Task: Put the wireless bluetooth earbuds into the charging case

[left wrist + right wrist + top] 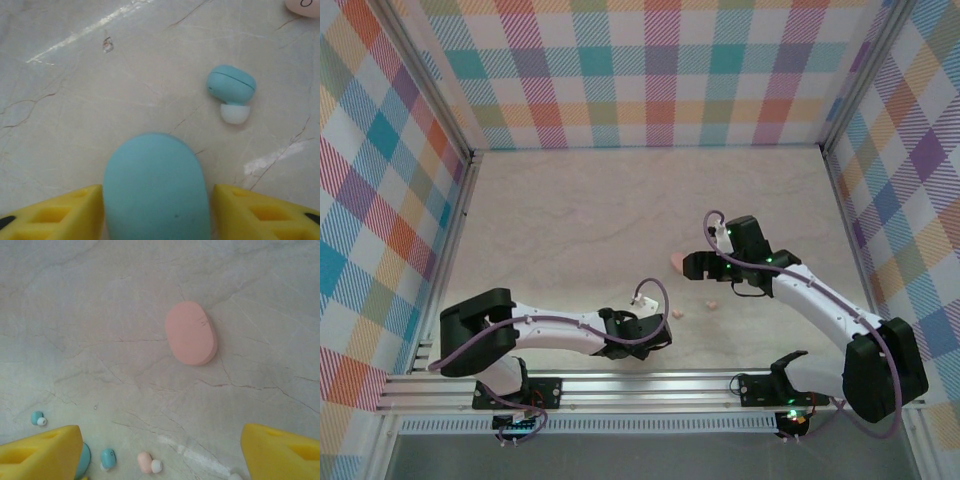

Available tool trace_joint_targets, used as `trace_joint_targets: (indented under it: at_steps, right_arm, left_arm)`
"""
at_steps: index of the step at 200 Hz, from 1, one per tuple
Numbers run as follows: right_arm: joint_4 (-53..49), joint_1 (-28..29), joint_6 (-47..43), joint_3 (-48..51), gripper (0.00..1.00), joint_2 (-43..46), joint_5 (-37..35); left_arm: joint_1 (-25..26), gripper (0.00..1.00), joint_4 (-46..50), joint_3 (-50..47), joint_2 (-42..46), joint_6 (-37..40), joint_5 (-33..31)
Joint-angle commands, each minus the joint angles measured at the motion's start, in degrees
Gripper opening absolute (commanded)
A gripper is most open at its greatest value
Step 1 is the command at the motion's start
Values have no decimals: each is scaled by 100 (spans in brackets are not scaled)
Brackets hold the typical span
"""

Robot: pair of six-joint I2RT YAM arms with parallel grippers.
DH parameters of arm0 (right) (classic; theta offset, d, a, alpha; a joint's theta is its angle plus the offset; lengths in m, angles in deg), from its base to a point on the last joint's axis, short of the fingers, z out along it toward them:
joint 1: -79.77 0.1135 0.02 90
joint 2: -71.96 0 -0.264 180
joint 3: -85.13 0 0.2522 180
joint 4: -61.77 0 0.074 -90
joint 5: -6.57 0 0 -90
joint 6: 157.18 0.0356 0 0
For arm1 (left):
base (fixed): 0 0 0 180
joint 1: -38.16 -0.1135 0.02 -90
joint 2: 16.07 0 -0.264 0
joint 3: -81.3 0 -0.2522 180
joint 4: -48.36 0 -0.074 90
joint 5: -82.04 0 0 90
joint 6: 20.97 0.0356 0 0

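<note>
A closed light blue oval charging case (156, 190) lies on the table between my left gripper's (157, 200) yellow fingers (60, 212), which have closed in on its two sides. One light blue earbud (232, 90) with a white tip lies just beyond it. My right gripper (161, 450) hangs open above the table, nothing between its fingers. Beyond it lies a closed pink charging case (191, 333). Near its fingertips lie two light blue earbuds (37, 418) (108, 458) and a pink earbud (146, 462). From above, the left gripper (655, 340) sits low near the front and the right gripper (695, 262) beside the pink case (677, 262).
Checked walls (650, 70) enclose the pale marble table (570, 220) on three sides. An aluminium rail (650, 385) runs along the front edge. A pink earbud (712, 303) lies between the two arms. A pink piece (305, 6) shows at the corner of the left wrist view.
</note>
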Motion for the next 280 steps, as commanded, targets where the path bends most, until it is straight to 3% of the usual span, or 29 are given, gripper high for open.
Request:
trace_joint_targets:
  at_steps: [1, 51, 95, 135, 169, 194, 227, 245, 280]
  right_arm:
    - [-319, -4, 97, -328, 85, -153, 75]
    - [-868, -616, 173, -846, 84, -630, 956]
    - [-947, -743, 272, -1076, 78, -267, 1553]
    - [-991, -736, 527, -1298, 72, -264, 3016]
    - [-761, -742, 763, -1218, 67, -66, 3978]
    - [-62, -744, 1350, -905, 72, 159, 4484]
    - [-191, -741, 1230, -861, 76, 222, 4484]
    - [-250, -747, 1170, -830, 72, 124, 4542]
    - [-130, -747, 1244, -831, 56, -109, 4748]
  left_arm:
    - [14, 49, -228, -72, -87, 226, -13]
    - [9, 36, -112, -24, 310, 944, -190]
    - [-244, 37, 362, 527, 1031, 2119, -223]
    - [-806, 38, 377, 1596, 1178, 3602, 514]
    - [-1212, 39, 104, 2238, 1145, 4222, 1336]
    - [-1386, 39, 154, 2632, 925, 4490, 1756]
    - [-1515, 38, 35, 2783, 758, 4558, 2117]
    - [-1521, 38, -36, 2809, 694, 4559, 2193]
    - [-1555, 38, -57, 2868, 608, 4604, 2241]
